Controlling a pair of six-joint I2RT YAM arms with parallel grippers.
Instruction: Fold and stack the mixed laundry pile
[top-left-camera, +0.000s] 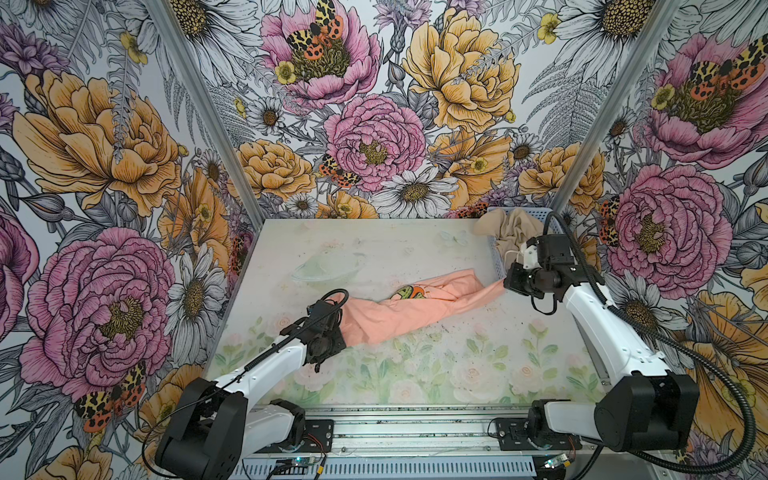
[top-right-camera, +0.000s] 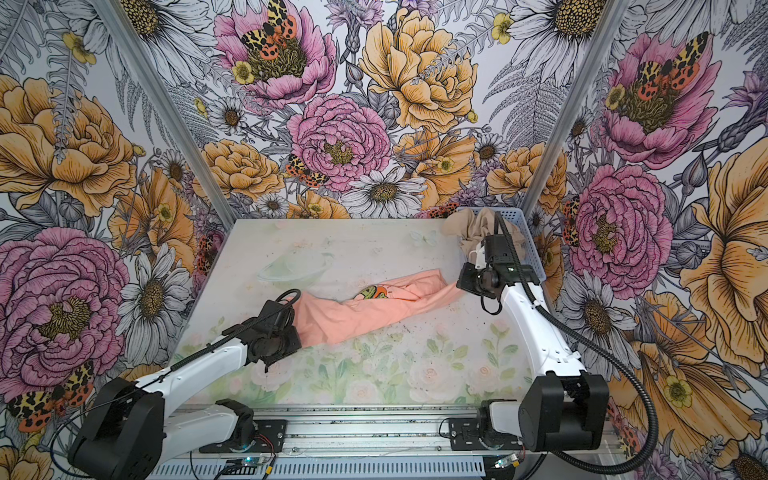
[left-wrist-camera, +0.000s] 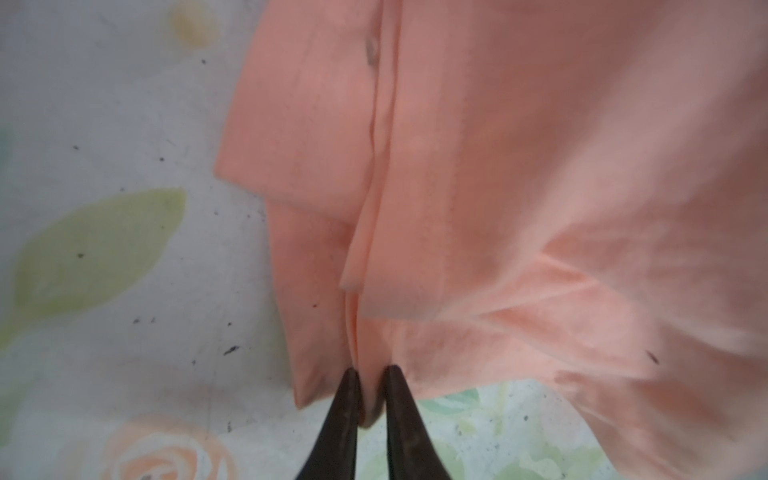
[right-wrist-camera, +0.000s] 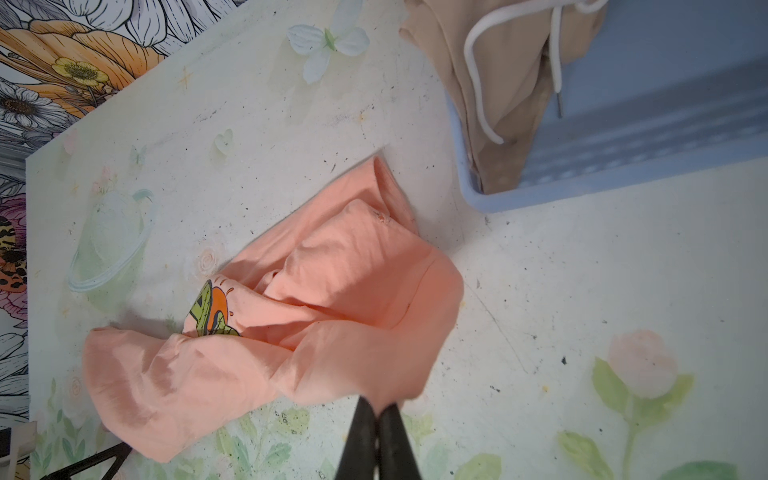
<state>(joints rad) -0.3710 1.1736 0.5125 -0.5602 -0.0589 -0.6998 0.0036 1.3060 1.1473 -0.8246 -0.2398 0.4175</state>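
As seen at centre frame, clamped the salmon T-shirt (top-left-camera: 415, 309) at lower-left end with left gripper (left-wrist-camera: 371, 372), at right end with right gripper (right-wrist-camera: 379, 405).

Stretching between the two tools as a salmon-peach T-shirt (top-left-camera: 415, 309), bunched into a long, twisted, wrinkled band. Being pinched by a folded edge in the left gripper (left-wrist-camera: 371, 374) and by the opposite tip in the right gripper (right-wrist-camera: 379, 405), lying low near the former and rising toward the latter. Showing a green-orange chest graphic (right-wrist-camera: 212, 311) half tucked into folds, about midway between them. Slumping crumpled just beyond the right gripper as a beige-tan garment (top-left-camera: 515, 232), trailing a white drawstring (right-wrist-camera: 557, 54), apart from the T-shirt.
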